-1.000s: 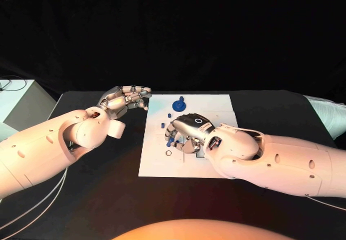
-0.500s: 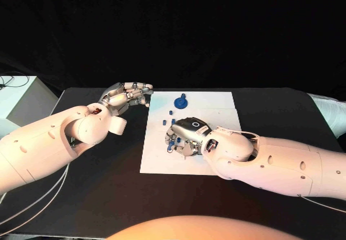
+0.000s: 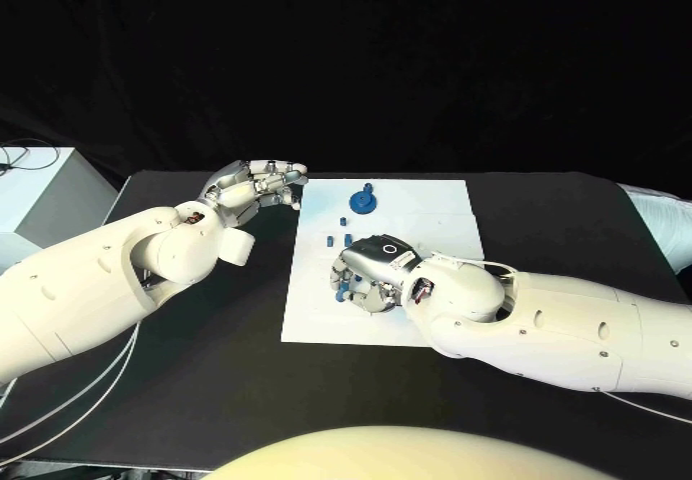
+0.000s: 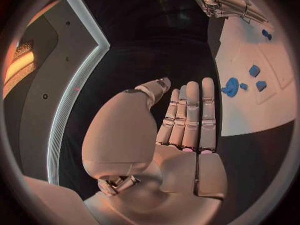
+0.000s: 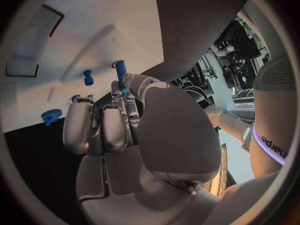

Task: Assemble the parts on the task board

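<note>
The white task board (image 3: 433, 215) lies mid-table. My right hand (image 3: 372, 275) hangs curled over its left half. In the right wrist view its thumb and a finger pinch a blue peg (image 5: 120, 70), with a smaller blue peg (image 5: 88, 77) on the board just beyond. A round blue part (image 3: 365, 203) sits near the board's far edge, and small blue pieces (image 3: 340, 238) lie between it and the hand. My left hand (image 3: 260, 185) hovers off the board's far left corner, over the black table. Its fingers (image 4: 190, 115) are straight and hold nothing.
A pale box (image 3: 29, 190) stands off the table's left end. The board has rectangular recesses (image 5: 53, 17) beyond my right hand. Black table (image 3: 188, 380) stretches bare along the near side. From the left wrist, the blue parts (image 4: 231, 87) lie on the board.
The camera has shifted a little. My right hand has drawn slightly toward the board's near edge and stays curled. The left hand keeps its place.
</note>
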Robot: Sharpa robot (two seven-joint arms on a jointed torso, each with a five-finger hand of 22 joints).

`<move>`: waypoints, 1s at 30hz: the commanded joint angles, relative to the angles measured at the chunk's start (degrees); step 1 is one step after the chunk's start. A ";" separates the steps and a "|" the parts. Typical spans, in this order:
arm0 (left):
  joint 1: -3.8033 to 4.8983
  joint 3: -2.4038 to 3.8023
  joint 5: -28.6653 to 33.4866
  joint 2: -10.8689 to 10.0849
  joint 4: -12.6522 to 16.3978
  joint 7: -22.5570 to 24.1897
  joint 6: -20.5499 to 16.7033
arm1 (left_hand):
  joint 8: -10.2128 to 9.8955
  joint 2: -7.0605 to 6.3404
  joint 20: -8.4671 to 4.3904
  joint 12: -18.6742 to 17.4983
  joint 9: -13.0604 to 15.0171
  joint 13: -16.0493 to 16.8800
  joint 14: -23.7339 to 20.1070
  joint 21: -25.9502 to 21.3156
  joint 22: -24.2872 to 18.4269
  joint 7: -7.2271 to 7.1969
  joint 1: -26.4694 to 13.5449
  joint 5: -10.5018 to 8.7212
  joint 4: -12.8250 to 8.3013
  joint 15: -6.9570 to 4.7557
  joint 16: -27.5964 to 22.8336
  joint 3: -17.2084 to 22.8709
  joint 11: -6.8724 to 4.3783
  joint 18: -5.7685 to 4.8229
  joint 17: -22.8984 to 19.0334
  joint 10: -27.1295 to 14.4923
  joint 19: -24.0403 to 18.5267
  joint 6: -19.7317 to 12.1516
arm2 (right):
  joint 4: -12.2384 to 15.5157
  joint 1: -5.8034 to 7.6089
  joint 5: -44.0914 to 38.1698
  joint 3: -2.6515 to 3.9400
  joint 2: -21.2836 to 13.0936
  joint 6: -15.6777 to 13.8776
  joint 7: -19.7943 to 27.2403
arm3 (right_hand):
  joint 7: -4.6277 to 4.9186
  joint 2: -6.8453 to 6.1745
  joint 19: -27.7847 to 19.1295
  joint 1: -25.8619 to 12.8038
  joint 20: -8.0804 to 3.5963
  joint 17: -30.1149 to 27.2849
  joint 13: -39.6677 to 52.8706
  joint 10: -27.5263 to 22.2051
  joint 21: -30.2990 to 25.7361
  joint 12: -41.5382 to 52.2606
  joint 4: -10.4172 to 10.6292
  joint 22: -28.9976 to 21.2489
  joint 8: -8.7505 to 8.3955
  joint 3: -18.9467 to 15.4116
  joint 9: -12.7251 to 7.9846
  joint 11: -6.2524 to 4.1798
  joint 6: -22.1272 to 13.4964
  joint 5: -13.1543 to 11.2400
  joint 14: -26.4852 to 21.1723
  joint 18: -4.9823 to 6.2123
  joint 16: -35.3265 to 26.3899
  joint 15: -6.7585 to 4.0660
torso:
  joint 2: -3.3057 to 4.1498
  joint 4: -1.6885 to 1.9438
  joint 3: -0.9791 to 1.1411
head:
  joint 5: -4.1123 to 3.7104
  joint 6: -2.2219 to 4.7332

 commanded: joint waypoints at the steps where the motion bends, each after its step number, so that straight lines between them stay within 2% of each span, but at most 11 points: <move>1: 0.01 0.03 0.00 -0.03 0.19 0.26 0.88 | 0.32 0.33 -0.15 0.34 -0.08 -0.06 0.07 -0.29 -0.04 0.40 0.36 0.00 0.04 0.38 -0.27 -0.28 0.01 0.76 -0.06 -0.53 0.44 -0.04 | -0.22 -0.24 -1.27 -0.12 0.13 1.58 0.18 | 0.40 0.57 0.18 0.03 0.08 0.02 1.82 2.98 -0.12 0.36 -2.03 -0.05 0.05 2.23 0.04 -2.52 -0.07 0.15 0.02 -0.95 0.27 -0.28 | 0.04 0.01 -0.02 | 0.04 -0.07; 16: 0.01 0.03 0.00 -0.19 0.32 0.21 0.88 | 0.32 0.33 -0.15 0.34 -0.08 -0.06 0.07 -0.29 -0.04 0.40 0.36 0.00 0.04 0.38 -0.27 -0.28 0.01 0.76 -0.06 -0.53 0.44 -0.04 | -1.39 -0.67 -3.84 -0.27 1.10 3.34 -1.69 | 0.43 0.58 0.14 -0.14 0.11 -0.07 1.86 2.99 -0.17 0.31 -2.29 -0.05 0.10 2.40 0.12 -2.49 -0.12 0.21 0.00 -0.94 0.24 -0.25 | 0.02 0.05 -0.01 | 0.16 -0.37; 25: 0.01 0.03 0.00 -0.23 0.26 0.19 0.85 | 0.32 0.33 -0.15 0.34 -0.08 -0.06 0.07 -0.29 -0.04 0.40 0.36 0.00 0.04 0.38 -0.27 -0.28 0.01 0.76 -0.06 -0.53 0.44 -0.04 | -1.24 -0.73 -4.27 -0.31 0.89 4.58 -1.82 | 0.43 0.58 0.14 -0.14 0.11 -0.07 1.86 2.99 -0.17 0.31 -2.29 -0.05 0.10 2.40 0.12 -2.49 -0.12 0.21 0.00 -0.94 0.24 -0.25 | -0.01 -0.06 0.02 | 0.25 -0.46; 30: 0.01 0.03 0.00 -0.16 0.25 0.18 0.91 | 0.32 0.33 -0.15 0.34 -0.08 -0.06 0.07 -0.29 -0.04 0.40 0.36 0.00 0.04 0.38 -0.27 -0.28 0.01 0.76 -0.06 -0.53 0.44 -0.04 | -1.03 -0.74 -4.38 -0.32 0.84 5.04 -1.82 | 0.44 0.58 0.15 -0.20 0.12 -0.08 1.88 3.00 -0.10 0.29 -2.38 0.01 0.12 2.46 0.15 -2.48 -0.14 0.22 0.00 -0.95 0.24 -0.23 | -0.02 0.01 -0.01 | 0.26 -0.58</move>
